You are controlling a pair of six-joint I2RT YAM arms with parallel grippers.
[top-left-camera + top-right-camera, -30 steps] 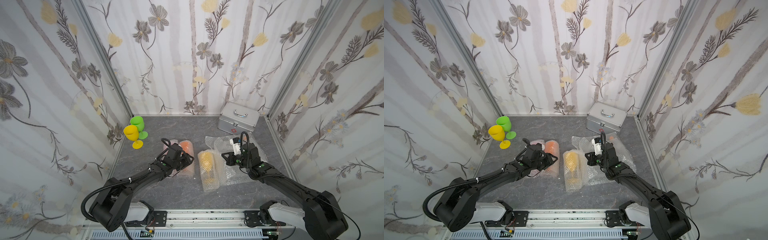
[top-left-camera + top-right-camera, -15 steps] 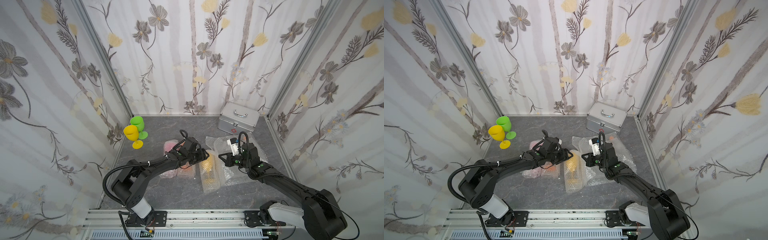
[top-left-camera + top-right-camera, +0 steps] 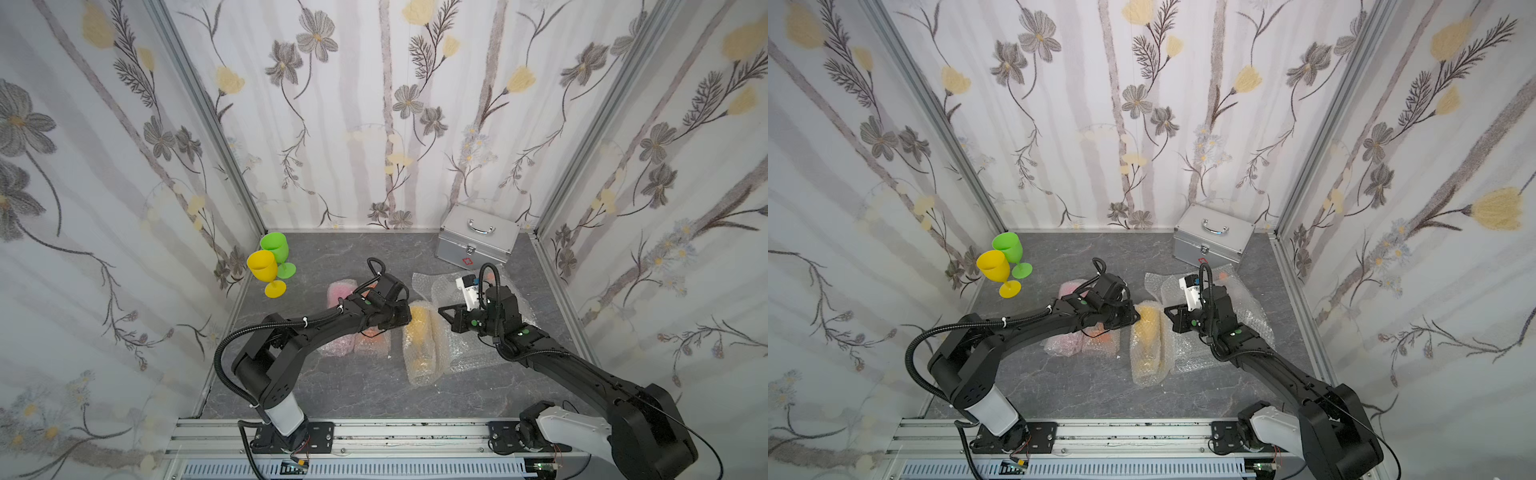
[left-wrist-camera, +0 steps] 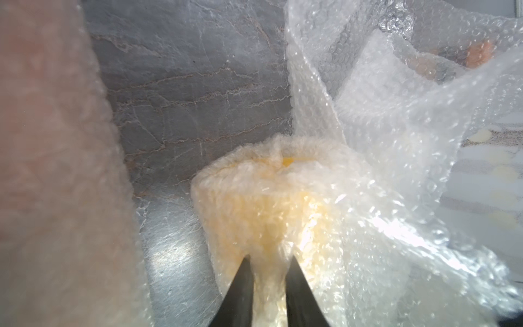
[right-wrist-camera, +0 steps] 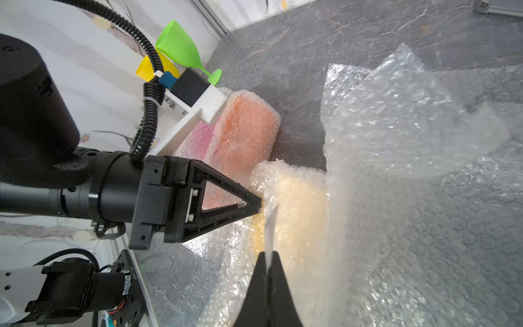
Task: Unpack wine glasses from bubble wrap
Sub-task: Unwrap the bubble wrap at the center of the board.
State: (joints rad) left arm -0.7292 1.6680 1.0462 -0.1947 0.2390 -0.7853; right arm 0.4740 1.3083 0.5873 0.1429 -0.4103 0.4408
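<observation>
Clear bubble wrap (image 4: 254, 203) holds amber-yellow goblet (image 4: 288, 162) — left fingers (image 4: 240, 291) pinch it.

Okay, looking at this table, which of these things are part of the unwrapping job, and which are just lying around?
Part of the job:
- green goblet and yellow goblet, already bare and standing
- pink roll, orange roll, amber-yellow roll, still wrapped
- loose bubble wrap sheets

Just lying about:
- silver case by the back wall
</observation>
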